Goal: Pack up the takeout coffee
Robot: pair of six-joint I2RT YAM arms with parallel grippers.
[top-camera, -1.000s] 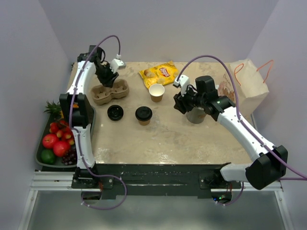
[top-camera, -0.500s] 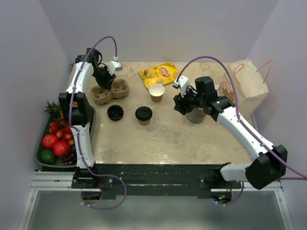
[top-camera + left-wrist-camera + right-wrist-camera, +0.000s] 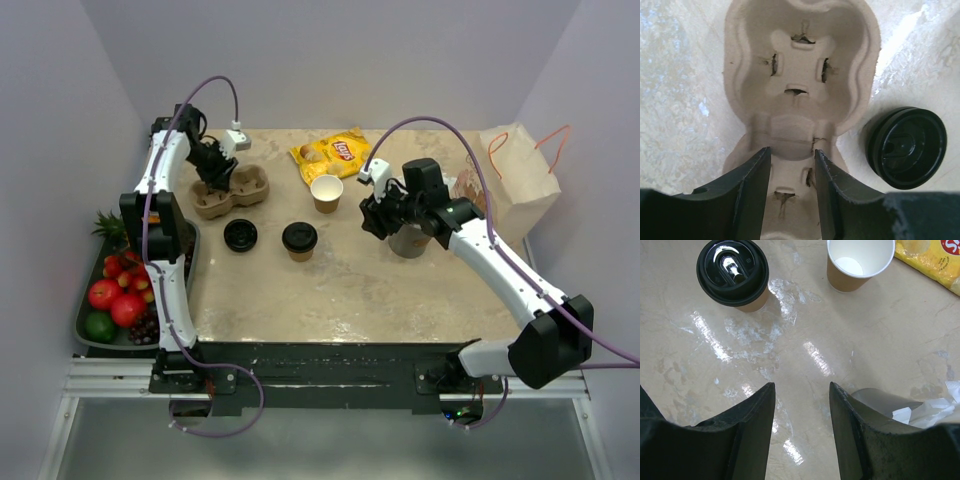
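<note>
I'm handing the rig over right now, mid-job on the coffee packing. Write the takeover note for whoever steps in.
Left gripper: fingers apart, astride the centre ridge of the pulp carrier; whether it clamps the ridge is unclear.
Right gripper: open, empty, beside the grey straw cup.
Things: the lidded kraft cup and the open kraft cup both stand outside the carrier; the loose black lid lies beside the carrier.
Done: one cup has its lid on.
Left: probably lid the open cup, then seat the cups in the carrier, whose wells are empty.
</note>
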